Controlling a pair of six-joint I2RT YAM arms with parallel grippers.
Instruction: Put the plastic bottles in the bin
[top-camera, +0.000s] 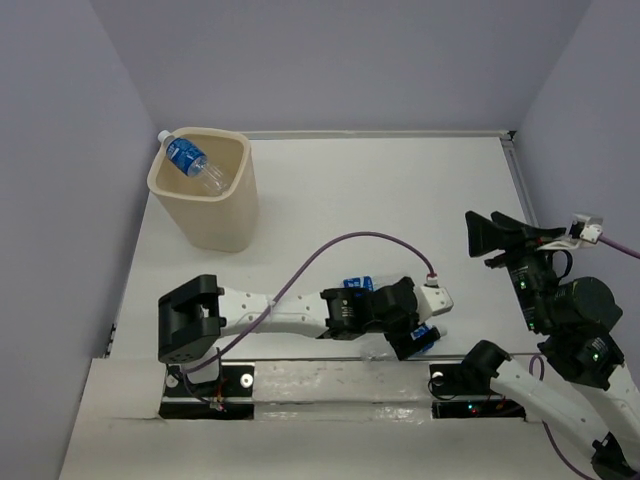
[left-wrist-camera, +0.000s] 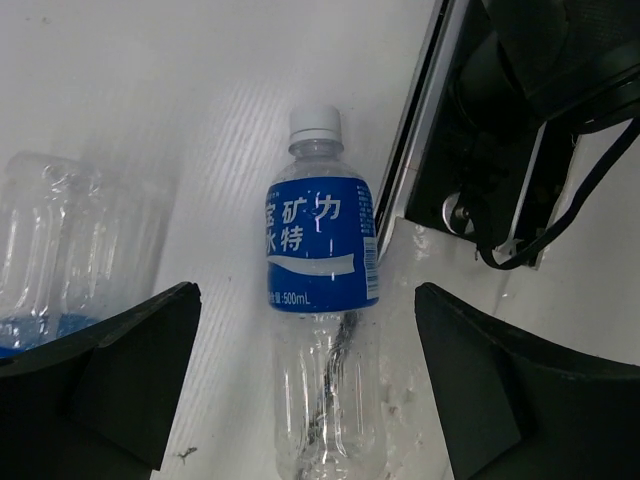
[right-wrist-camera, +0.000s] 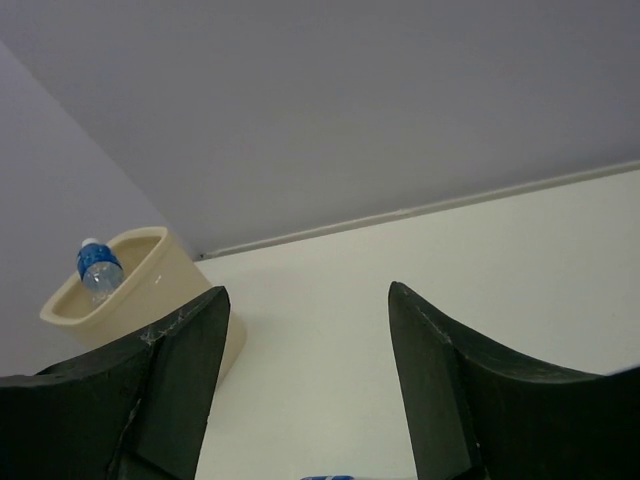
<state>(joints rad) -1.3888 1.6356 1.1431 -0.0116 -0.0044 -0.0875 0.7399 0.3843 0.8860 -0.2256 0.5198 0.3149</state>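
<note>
Plastic bottle (top-camera: 195, 165) leans in the bin (top-camera: 222, 225), upper left of the overhead view, cap over the rim; second bottle (left-wrist-camera: 320, 260) lies flat between the left gripper (left-wrist-camera: 305, 310) fingers, spread wide. Right gripper (right-wrist-camera: 308, 310) fingers stand apart, holding nothing

Top looks down over the tabletop (top-camera: 400, 200); left wrist faces it closely; right wrist looks level, sharing the bin (right-wrist-camera: 150, 262) with top.

Soft, even light from above fills all three views and tints the walls lavender. Around the bin (top-camera: 215, 215), shadows on the bright white counter (top-camera: 400, 200) are weak. In the left wrist view the bottle (left-wrist-camera: 322, 260) is sharp, while the dark fingers (left-wrist-camera: 110, 390) show little detail.
</note>
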